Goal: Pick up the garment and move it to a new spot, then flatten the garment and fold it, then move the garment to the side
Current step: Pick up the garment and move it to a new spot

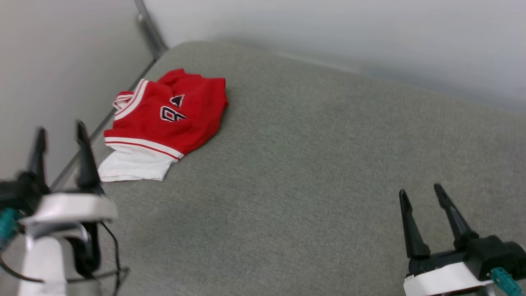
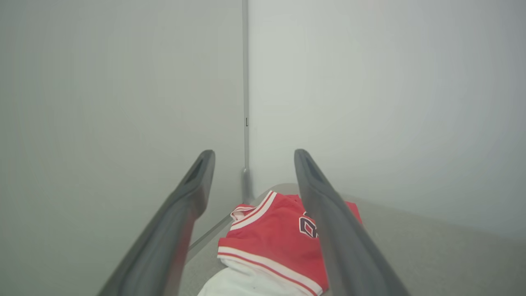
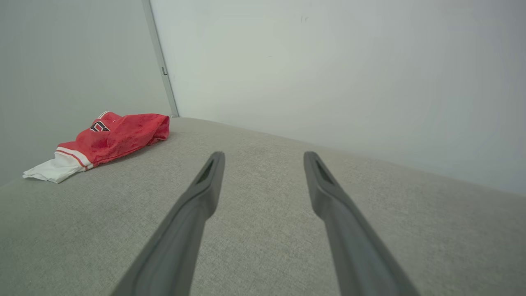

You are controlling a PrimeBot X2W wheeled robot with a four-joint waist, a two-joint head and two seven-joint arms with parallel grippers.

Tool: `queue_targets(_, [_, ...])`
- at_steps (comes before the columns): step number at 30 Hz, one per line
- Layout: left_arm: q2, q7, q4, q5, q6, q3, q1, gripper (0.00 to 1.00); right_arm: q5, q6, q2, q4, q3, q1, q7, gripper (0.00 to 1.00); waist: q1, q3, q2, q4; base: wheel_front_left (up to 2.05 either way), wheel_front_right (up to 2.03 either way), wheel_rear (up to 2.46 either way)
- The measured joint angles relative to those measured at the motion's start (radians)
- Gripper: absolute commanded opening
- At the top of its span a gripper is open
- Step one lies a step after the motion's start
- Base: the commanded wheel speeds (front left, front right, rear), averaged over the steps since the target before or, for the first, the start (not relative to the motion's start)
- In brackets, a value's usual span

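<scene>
Two dark long-fingered grippers, the left gripper and right gripper, are hovering with jaws spread and empty, seemingly because the crumpled red-and-white jersey garment is lying unlifted on the grey fabric surface.

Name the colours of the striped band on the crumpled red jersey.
Striped band: white with a thin red line, clearest in head view.

A grey metal strip runs up the corner where two plain, pale walls meet. Left of the strip stands the left wall, slightly warmer in tone. Right of it is the back wall, whitish and bare. Below the strip lies the bench, covered in grey-green woven fabric, its rounded corner just beside the strip's foot. The light is soft and even.
</scene>
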Motion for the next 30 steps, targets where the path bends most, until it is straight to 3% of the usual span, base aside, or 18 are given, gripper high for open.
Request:
queue_targets(7, [0.089, 0.0, 0.063, -0.009, -0.041, 0.072, -0.246, 1.0, -0.067, 0.0, 0.0, -0.043, -0.023, -0.068, 0.0, 1.0, 0.0001, 0.12, 0.0, -0.046, 0.0, 0.0, 0.0])
queue_targets(17, [0.265, 0.025, 0.314, -0.069, -0.066, -0.005, -0.514, 1.0, -0.128, 0.0, -0.001, -0.124, -0.073, -0.137, 0.0, 1.0, 0.0002, 0.307, 0.0, -0.096, 0.0, 0.0, 0.0])
queue_targets(22, [0.348, 0.182, 0.411, -0.224, -0.067, -0.165, -0.609, 1.0, -0.137, 0.0, -0.006, -0.154, -0.098, -0.153, 0.0, 1.0, 0.0003, 0.384, 0.0, -0.114, 0.0, 0.0, 0.0])
queue_targets(30, [0.477, 0.579, 0.466, -0.528, -0.068, -0.358, -0.67, 1.0, -0.144, 0.0, -0.017, -0.187, -0.091, -0.167, 0.0, 1.0, 0.0002, 0.461, 0.0, -0.138, 0.0, 0.0, 0.0])
